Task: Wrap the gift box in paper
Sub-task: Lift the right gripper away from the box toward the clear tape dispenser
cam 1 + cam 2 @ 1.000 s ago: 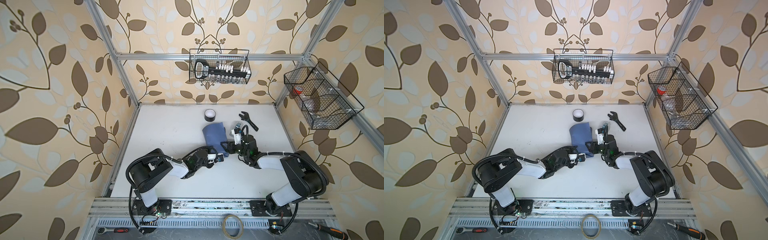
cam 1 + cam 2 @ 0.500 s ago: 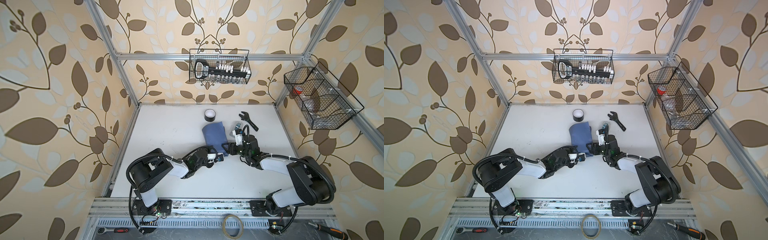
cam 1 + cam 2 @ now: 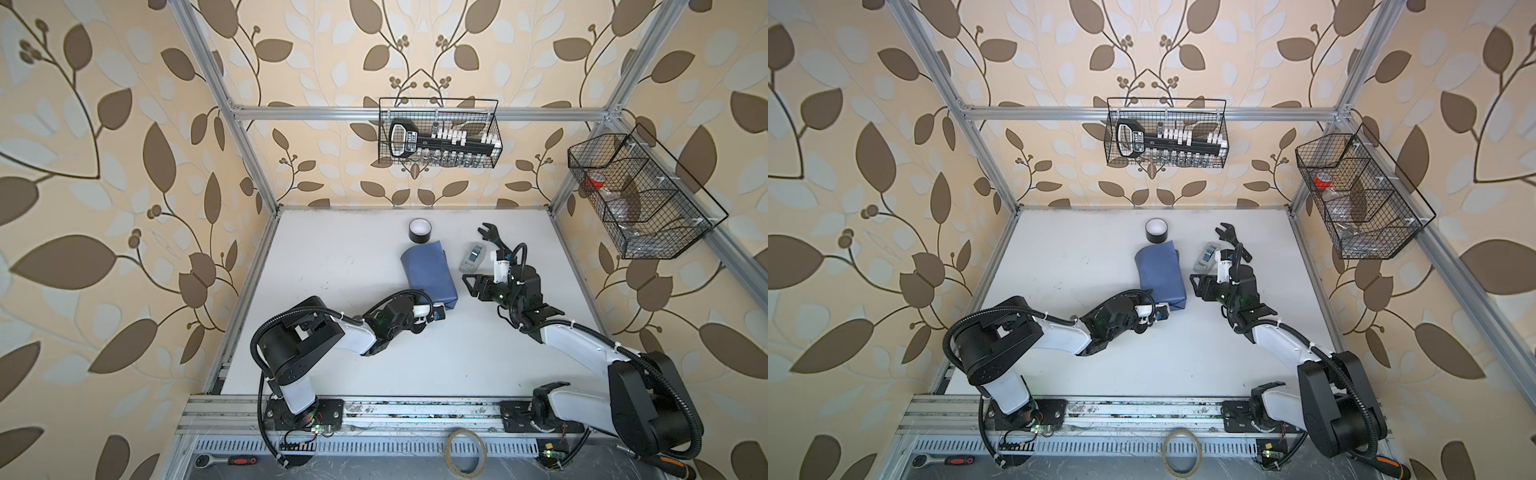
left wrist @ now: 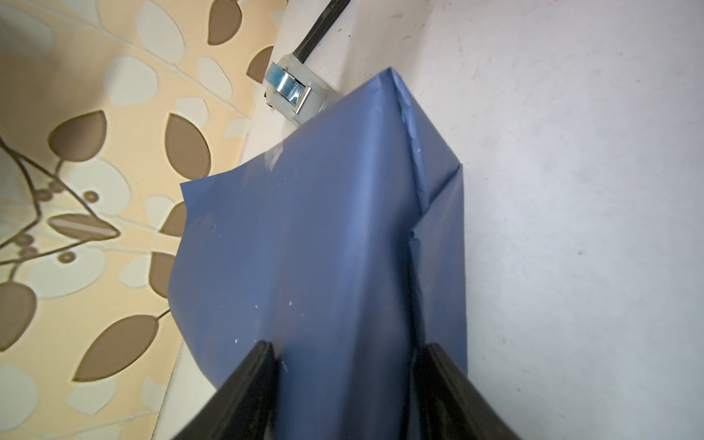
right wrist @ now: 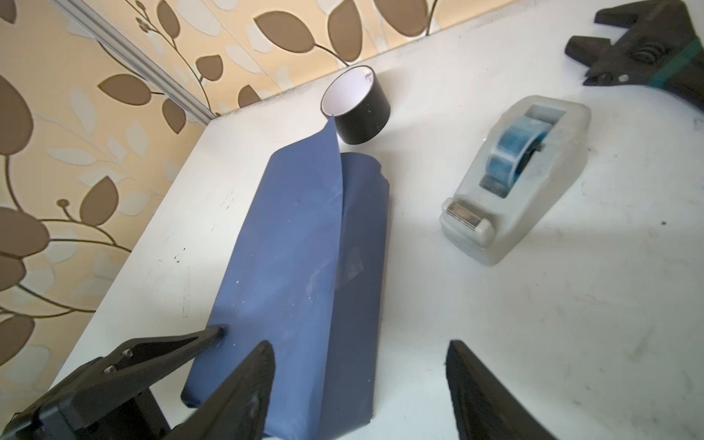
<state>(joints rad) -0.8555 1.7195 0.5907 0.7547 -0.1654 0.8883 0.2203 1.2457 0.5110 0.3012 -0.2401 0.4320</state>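
**While left gripper [image 4: 346, 348] clamps paper [image 3: 428, 270], right gripper [image 5: 358, 344] gapes**

On the table [image 3: 332, 270], paper hides the gift box; my left jaws pinch its near end, right jaws empty alongside. Tape dispenser [image 3: 473, 255], black tape roll [image 3: 419, 230] nearby.

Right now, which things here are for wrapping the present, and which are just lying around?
For the job:
- paper, folded into a bundle (gift box not visible, likely inside)
- tape dispenser, probably for sticking the paper

Just lying about:
- black tape roll
- wrench
- ratchet by the front rail
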